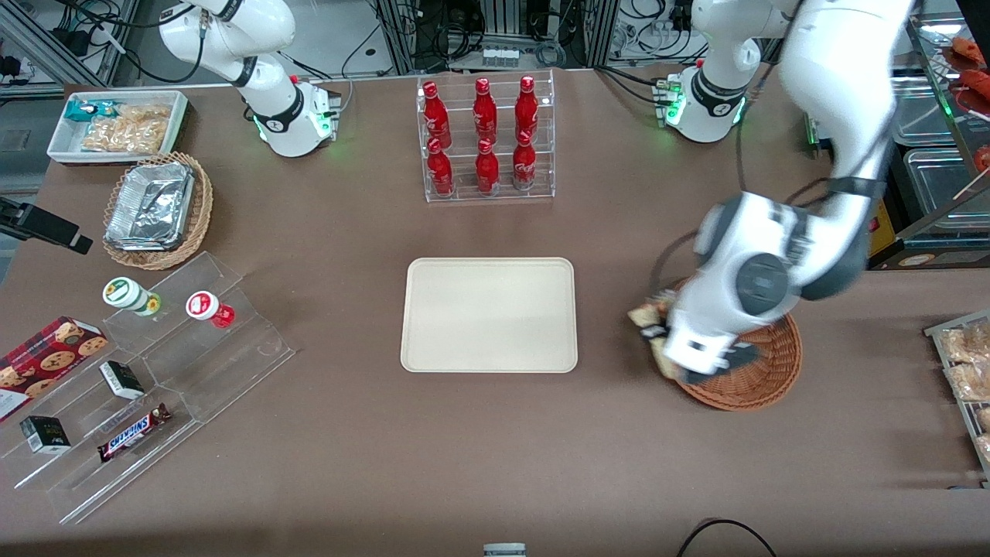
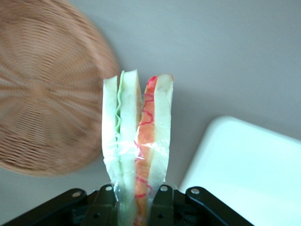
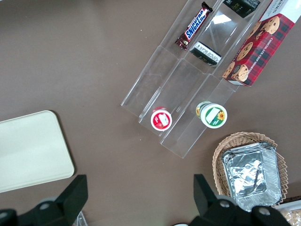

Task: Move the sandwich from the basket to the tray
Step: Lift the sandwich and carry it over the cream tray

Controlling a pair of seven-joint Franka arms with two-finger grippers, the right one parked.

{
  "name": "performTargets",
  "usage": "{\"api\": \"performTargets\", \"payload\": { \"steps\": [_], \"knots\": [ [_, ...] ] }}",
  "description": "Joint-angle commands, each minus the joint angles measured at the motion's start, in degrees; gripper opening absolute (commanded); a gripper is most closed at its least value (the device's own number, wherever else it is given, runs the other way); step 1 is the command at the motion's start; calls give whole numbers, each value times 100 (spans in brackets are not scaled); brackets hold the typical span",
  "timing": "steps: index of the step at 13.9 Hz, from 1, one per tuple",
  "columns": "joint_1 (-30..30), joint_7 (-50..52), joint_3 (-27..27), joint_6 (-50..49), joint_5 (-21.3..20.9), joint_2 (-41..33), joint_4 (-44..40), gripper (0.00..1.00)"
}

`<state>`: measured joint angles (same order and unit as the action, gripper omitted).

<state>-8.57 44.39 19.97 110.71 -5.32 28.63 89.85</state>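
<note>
We hold the sandwich [image 2: 137,155] up in the air, between the basket [image 2: 42,89] and the tray [image 2: 249,169]. Our gripper [image 2: 137,200] pinches its middle. It looks soft, light and slippery in its wrap, so we squeeze gently. We can read "SNICKERS" on a candy bar [image 1: 133,432].
</note>
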Motion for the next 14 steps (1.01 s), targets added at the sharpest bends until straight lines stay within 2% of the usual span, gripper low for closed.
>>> {"api": "performTargets", "payload": {
  "steps": [1,5,8,11,14],
  "knots": [
    [-942,349,-98,-93,-57,625,-696,17],
    [-1647,448,-90,-58,-39,793,-794,18],
    [-2164,526,-116,248,-65,1257,-987,18],
    [-2386,676,-116,592,-363,1636,-1066,21],
    [-2482,676,-116,636,-408,1821,-1110,22]
  ]
}}
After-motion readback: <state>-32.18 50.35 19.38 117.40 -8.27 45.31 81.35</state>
